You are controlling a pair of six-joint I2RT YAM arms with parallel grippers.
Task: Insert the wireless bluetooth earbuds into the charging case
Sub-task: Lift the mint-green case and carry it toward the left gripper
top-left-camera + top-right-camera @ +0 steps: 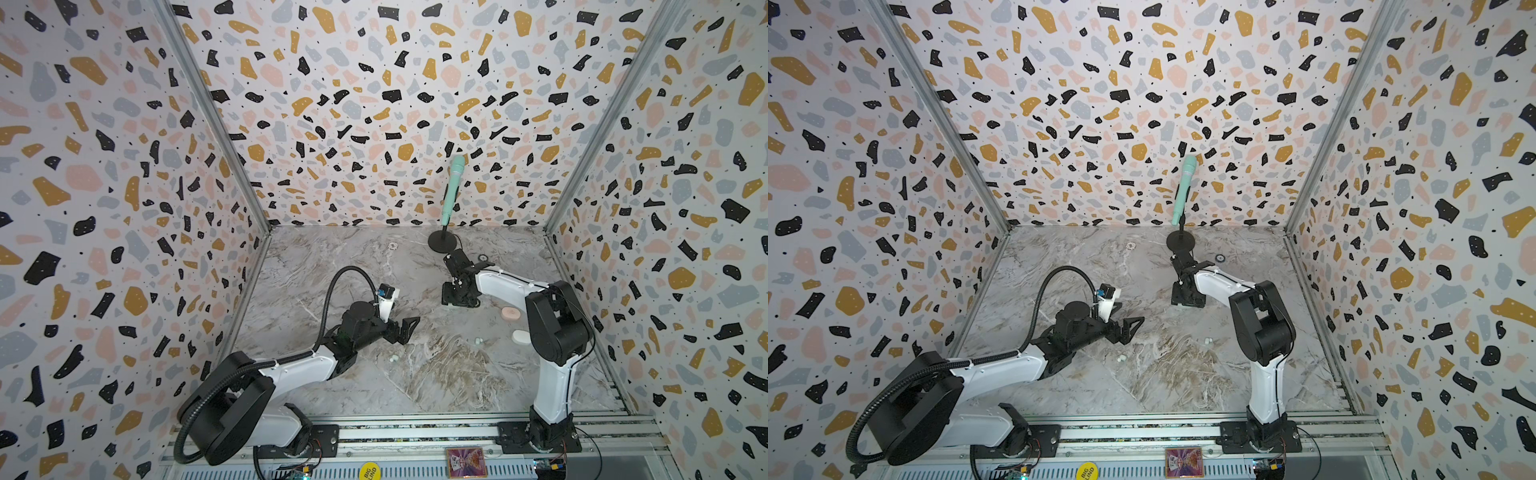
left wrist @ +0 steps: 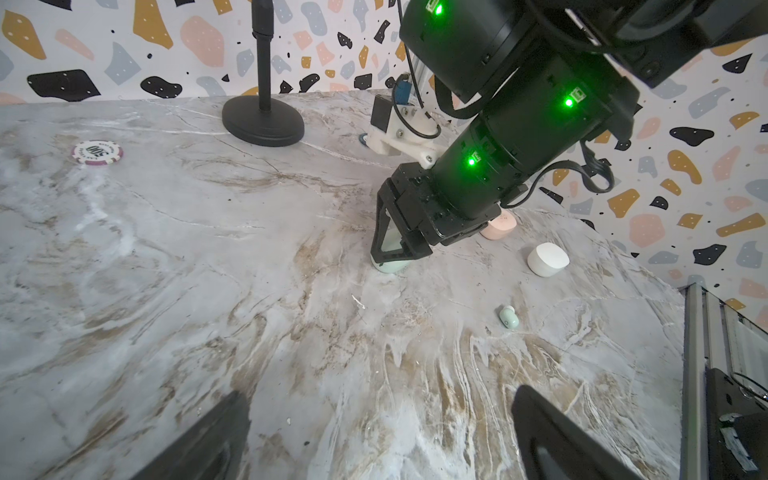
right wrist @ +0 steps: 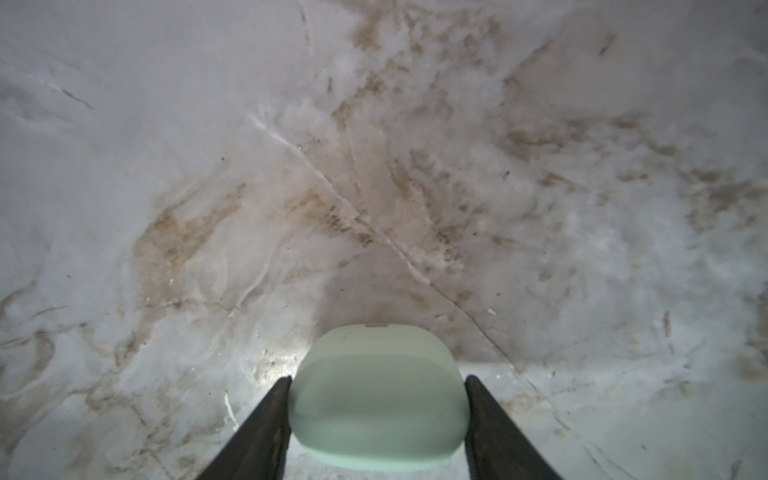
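Step in hand, as I read it: securing the mint charging case [image 3: 376,411] so that it can be opened and loaded. The case sits on the worktop [image 1: 395,395] about midway between the back and front edges, a little right of centre. Its lid appears shut, with a seam visible in the right wrist view. The right gripper [image 3: 377,379] is down over it, with one of its jaws on each side of the case, at the shell. They appear to press it already. The left gripper [image 2: 380,392] hovers over the left half of the worktop, jaws spread wide, holding nothing. One mint earbud lies loose between the case and the front edge, toward the right. The other mint earbud lies near the left gripper, toward the front edge. No pink ones found. The pink case [image 1: 510,313] and white case [image 1: 520,336] sit nearer the right edge, apart from the mint one. Notes for a good grasp: the shell looks smooth and rounded, so it will likely squirt out if pinched off-centre. Keep the jaws level across its widest line and below the seam, leaving the lid free. Squeeze only enough to stop sliding. Load mint buds into the mint case.
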